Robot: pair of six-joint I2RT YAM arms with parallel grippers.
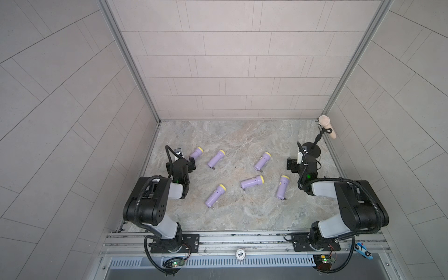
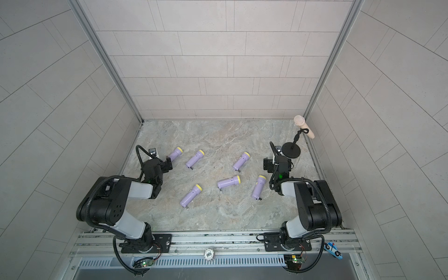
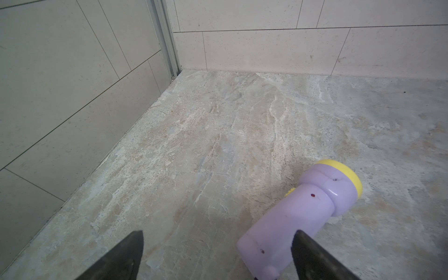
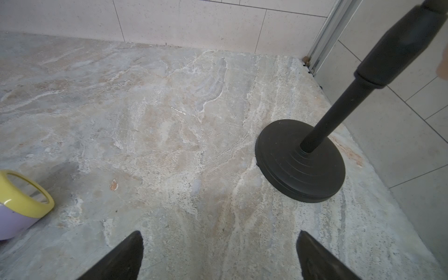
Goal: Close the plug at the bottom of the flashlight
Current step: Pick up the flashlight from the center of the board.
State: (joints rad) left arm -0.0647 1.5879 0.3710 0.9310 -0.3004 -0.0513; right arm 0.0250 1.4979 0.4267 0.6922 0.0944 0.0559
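Flashlights [image 1: 216, 158], six in all, purple with yellow heads, lie scattered and apart on the stone table [image 1: 242, 218]. A small dark plug [image 1: 212, 167] sticks out at several tails.

The left gripper [image 1: 191, 163] hovers spread wide and empty just beside the far-left flashlight [image 1: 196, 153]. The right gripper [image 1: 289, 166] is equally wide and empty near the black stand [image 1: 311, 149] at the far right.

This looks like the approach. The left gripper should shift sideways until the barrel sits between its fingers, then clamp mid-barrel, leaving the tail free for the right gripper to press the plug flat.

The left wrist view shows the barrel [image 3: 298, 218] crossing one finger rather than sitting between both. Both top views hide that tail behind the gripper. The right wrist view catches only part of a flashlight's head [image 4: 24, 194] and the stand's base and pole.
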